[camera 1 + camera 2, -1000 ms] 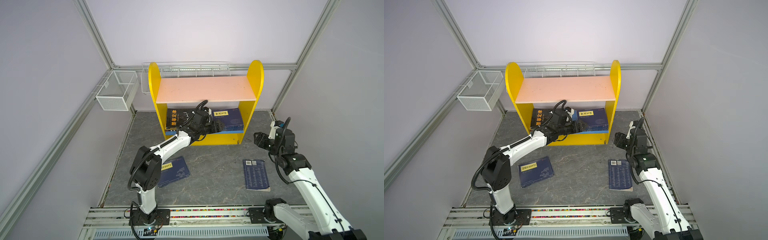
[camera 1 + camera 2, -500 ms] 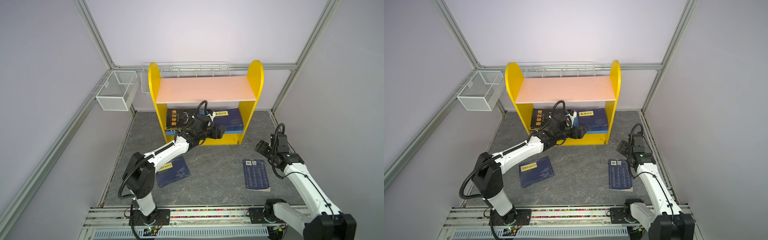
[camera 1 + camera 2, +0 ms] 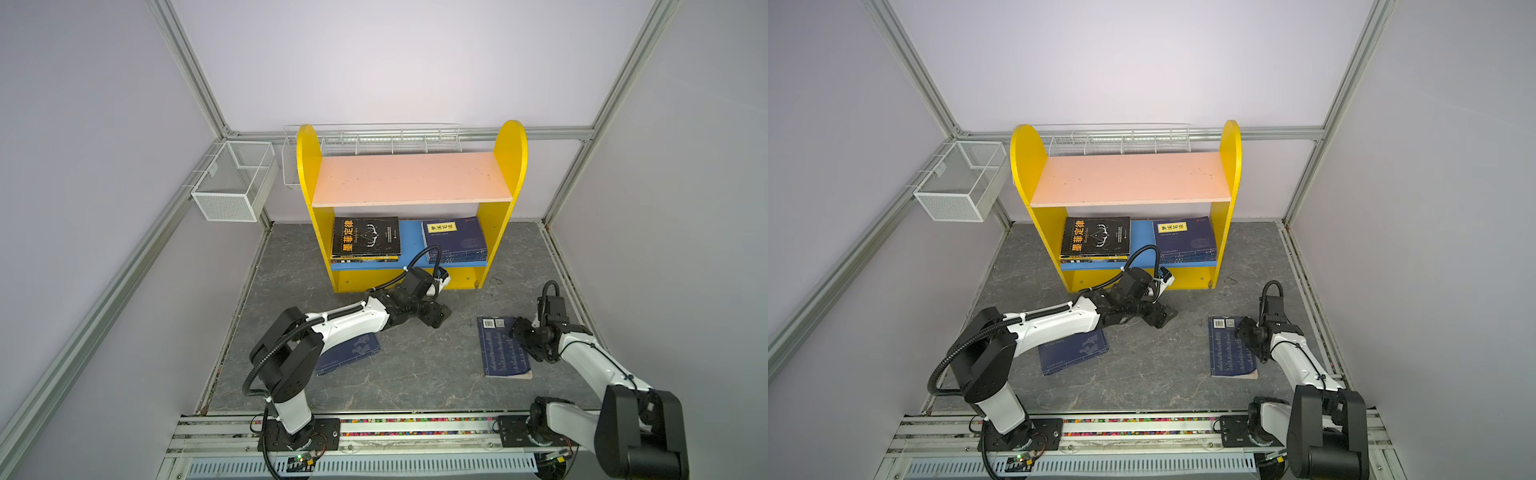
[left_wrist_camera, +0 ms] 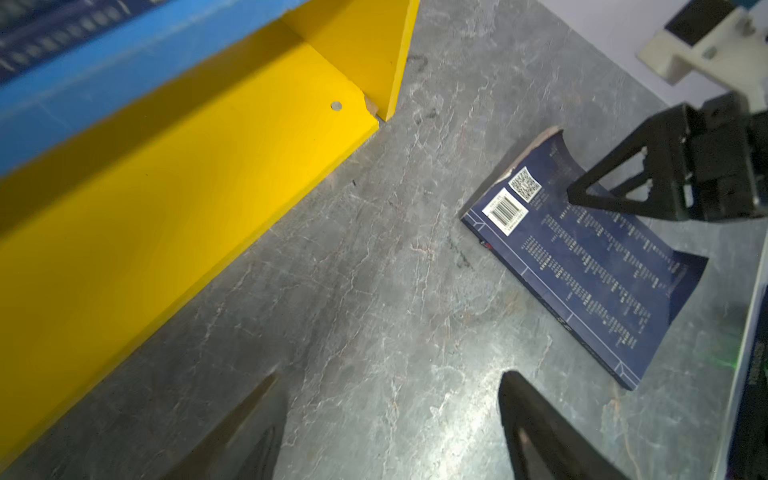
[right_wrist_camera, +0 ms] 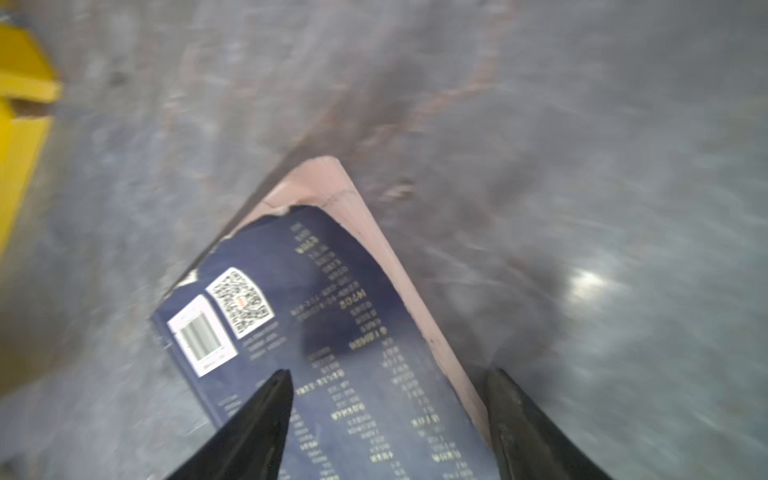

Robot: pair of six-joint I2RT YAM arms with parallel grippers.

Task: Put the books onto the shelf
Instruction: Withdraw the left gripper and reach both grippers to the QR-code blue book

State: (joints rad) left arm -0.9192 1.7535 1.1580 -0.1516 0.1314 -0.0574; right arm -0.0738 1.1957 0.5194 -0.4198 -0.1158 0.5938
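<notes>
Books shelved: two flat stacks lie on the blue lower board of the shelf, mid-frame in both top views: the black-topped stack at its left, the navy stack at its right. The pink upper board is bare.
Books left: two navy ones lie flat on the bench. The left book is at lower left, the right book at lower right with its back cover up.
Progress: mostly done, by my reading; two books remain.
Left claw: jaws wide apart and empty, low over the bare bench just in front of the shelf.
Right claw: jaws apart over the right book's shelf-side end, gripping nothing. Whether it touches the book I cannot tell.
Around: the wire-mesh basket hangs at upper left and the wire rack runs behind the shelf, both clear of the path.
In the way: the left arm overlaps the left book. The right book's curled, torn cover corner could snag.
</notes>
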